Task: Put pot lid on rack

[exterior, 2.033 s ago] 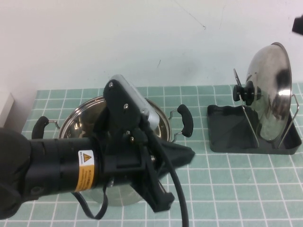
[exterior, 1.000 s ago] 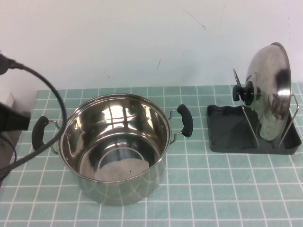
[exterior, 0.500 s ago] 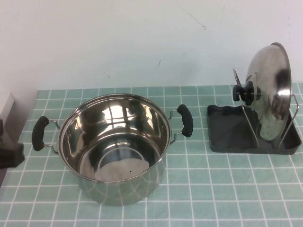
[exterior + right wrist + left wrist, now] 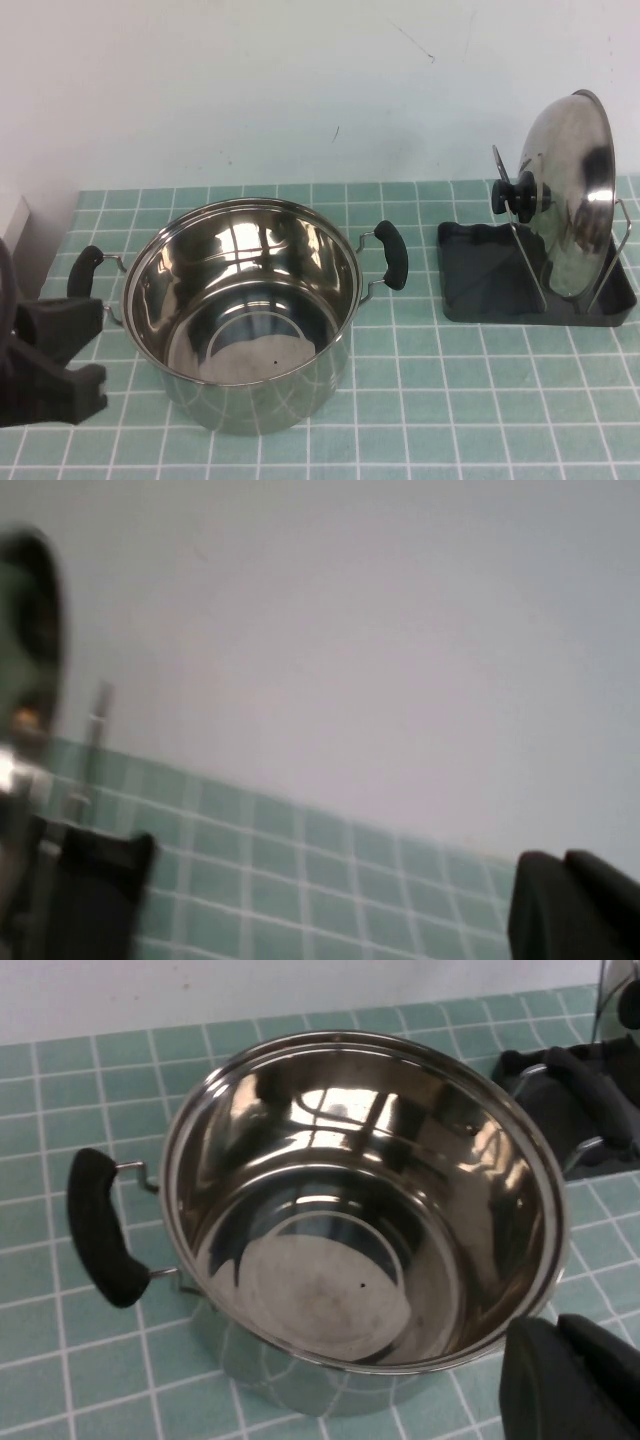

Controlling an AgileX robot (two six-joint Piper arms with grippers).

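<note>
The pot lid (image 4: 570, 200), shiny steel with a black knob (image 4: 520, 195), stands on edge in the rack's wire loops (image 4: 530, 265). The rack's dark grey tray (image 4: 480, 285) sits at the right of the table. No gripper touches the lid. My left gripper (image 4: 62, 360) is at the lower left edge, beside the pot's left handle. In the left wrist view its fingers (image 4: 560, 1332) lie together, empty, just outside the pot's rim. My right gripper (image 4: 565, 865) is out of the high view. It is shut and empty, with the rack tray (image 4: 90, 890) blurred off to one side.
A deep steel pot (image 4: 245, 310) with two black side handles stands open and empty on the left part of the green tiled table. It fills the left wrist view (image 4: 360, 1200). A white wall runs along the back. A pale box (image 4: 12, 225) sits at the far left.
My left arm, which hung over the pot two seconds ago, drew back to the left and out of view. Its gripper now shows again at the lower left. Lid, rack and pot have not moved.
</note>
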